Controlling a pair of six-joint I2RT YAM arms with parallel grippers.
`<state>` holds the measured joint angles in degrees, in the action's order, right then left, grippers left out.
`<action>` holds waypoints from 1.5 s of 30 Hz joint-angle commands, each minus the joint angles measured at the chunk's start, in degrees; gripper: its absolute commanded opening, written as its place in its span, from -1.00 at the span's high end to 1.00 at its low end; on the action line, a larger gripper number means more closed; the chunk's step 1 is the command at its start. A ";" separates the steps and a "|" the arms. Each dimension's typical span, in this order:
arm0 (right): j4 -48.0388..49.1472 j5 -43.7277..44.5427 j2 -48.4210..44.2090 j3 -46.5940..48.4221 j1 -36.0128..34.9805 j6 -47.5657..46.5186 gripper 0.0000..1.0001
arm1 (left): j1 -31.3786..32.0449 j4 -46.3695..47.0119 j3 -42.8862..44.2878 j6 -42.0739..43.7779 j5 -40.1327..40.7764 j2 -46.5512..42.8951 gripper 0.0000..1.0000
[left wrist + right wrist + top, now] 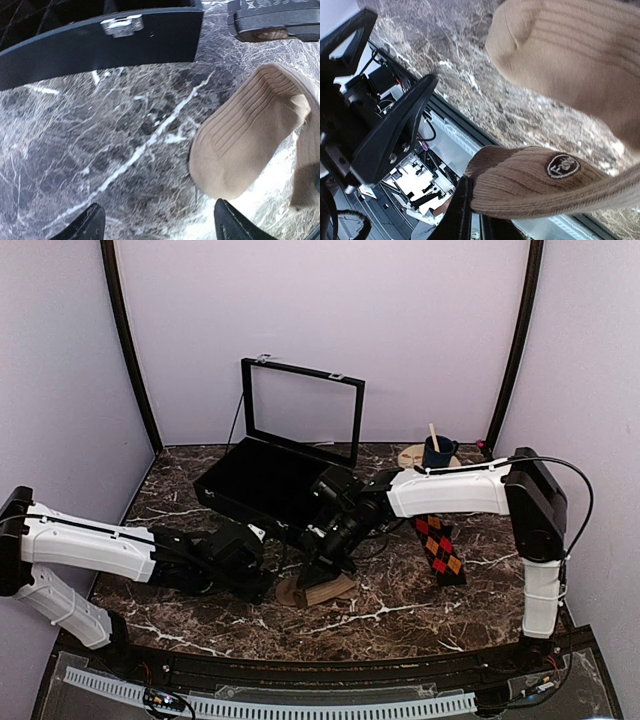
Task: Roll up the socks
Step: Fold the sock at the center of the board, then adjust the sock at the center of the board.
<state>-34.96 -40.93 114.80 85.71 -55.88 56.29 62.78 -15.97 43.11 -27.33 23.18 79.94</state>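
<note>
Right gripper [325,565] pinching tan sock [318,590], lower centre; left gripper [155,222] wide, empty. Soft, limp, light: grasp loose end.

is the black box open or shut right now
Open: the black box has its framed lid standing upright along the back edge, leaving the dark inside exposed.
</note>
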 commanded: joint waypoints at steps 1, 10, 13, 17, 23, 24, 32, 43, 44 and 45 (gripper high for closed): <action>2.77 0.21 2.41 3.00 0.07 1.55 0.85 | -0.24 -3.28 -1.86 -3.34 0.39 -3.99 -0.55; 6.54 2.14 4.33 5.16 -0.02 4.43 0.72 | -0.12 -4.89 -2.38 -4.13 0.39 -7.31 -0.55; 7.97 2.78 3.77 5.43 -0.02 4.50 0.29 | -0.13 -5.12 -2.24 -4.22 0.20 -7.41 -0.54; 8.62 3.23 2.64 5.00 -0.02 4.22 0.03 | -0.14 -4.92 -2.25 -4.18 -0.04 -7.43 -0.54; 7.99 4.67 0.17 3.65 0.04 2.93 -0.01 | -0.12 -4.82 -1.01 -3.67 -0.77 -6.74 -0.54; 7.26 5.20 -0.27 3.74 0.11 2.33 -0.04 | -0.16 -4.74 -0.75 -3.38 -1.10 -6.66 -0.54; 1.75 11.00 -5.56 1.10 1.22 -3.25 -0.05 | -0.12 1.77 -1.71 0.05 -8.37 -7.98 -0.57; -4.24 23.49 -13.78 -7.48 2.26 -10.48 -0.05 | -0.84 6.88 -0.20 1.17 -17.28 -3.58 -0.69; -4.41 24.61 -14.39 -8.18 2.26 -10.83 -0.05 | -1.09 7.11 0.12 1.41 -17.75 -2.37 -0.69; -4.55 25.75 -15.00 -8.84 2.23 -11.16 -0.04 | -1.39 7.30 0.58 1.67 -18.22 -1.49 -0.69</action>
<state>-37.41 -21.41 102.76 79.29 -53.93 48.36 62.30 -10.52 41.89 -27.16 8.60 75.50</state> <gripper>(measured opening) 0.525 0.844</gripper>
